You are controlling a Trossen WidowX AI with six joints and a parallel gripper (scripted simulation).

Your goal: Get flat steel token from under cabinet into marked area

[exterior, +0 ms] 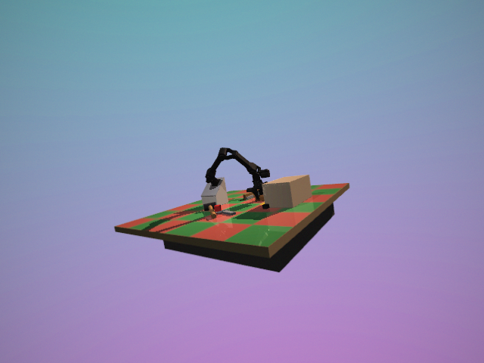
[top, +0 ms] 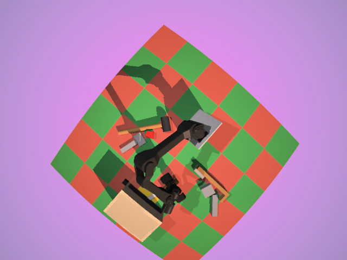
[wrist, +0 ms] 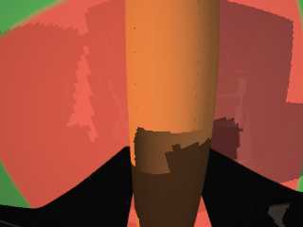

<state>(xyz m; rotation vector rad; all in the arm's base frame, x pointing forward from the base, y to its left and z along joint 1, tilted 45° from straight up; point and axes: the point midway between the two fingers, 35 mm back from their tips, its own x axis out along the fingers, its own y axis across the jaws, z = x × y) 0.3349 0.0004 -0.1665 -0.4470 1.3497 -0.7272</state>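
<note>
The cabinet has a beige top and a dark front side. The yellow marked area lies in front of it, partly under the arm. A small grey flat piece, apparently the steel token, shows on the yellow beside the arm; whether it touches anything is unclear. My gripper points down in front of the cabinet, low over the table, shut on a wooden handle. The handle's far end is out of the wrist view, and the arm hides most of it in the top view.
A black-headed mallet, a grey L-shaped tool and a red cube lie on one side. A wooden bar and grey blocks lie on the other. A small black block is at the cabinet's front corner.
</note>
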